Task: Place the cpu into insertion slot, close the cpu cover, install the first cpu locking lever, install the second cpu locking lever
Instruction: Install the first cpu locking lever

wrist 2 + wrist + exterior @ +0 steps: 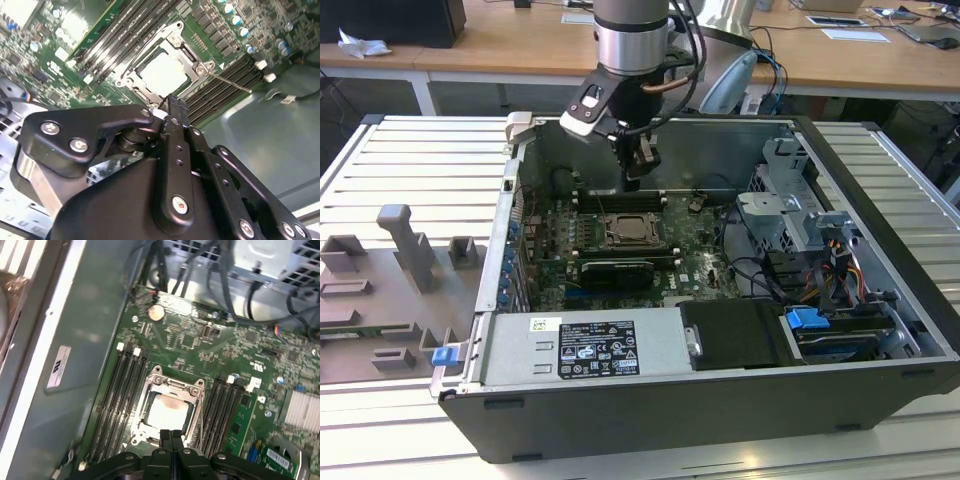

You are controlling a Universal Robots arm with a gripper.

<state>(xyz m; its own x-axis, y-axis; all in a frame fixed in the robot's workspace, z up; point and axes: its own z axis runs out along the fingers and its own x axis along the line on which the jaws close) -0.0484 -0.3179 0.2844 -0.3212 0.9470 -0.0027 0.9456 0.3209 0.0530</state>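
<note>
Black metal gripper (637,178), fingers pressed together, hangs mid-frame in the exterior view above the pale square cpu (167,410), seemingly seated under the silver frame cpu cover (195,407).

**Greens, silvers and black**

The gripper (171,434) is matte black with silver screw heads (78,145). Just past it the cpu (167,411) is pale beige-silver, framed by the silver-grey cpu cover (175,386). The circuit board (200,347) around them is green, striped with black memory slots (120,400).
</note>
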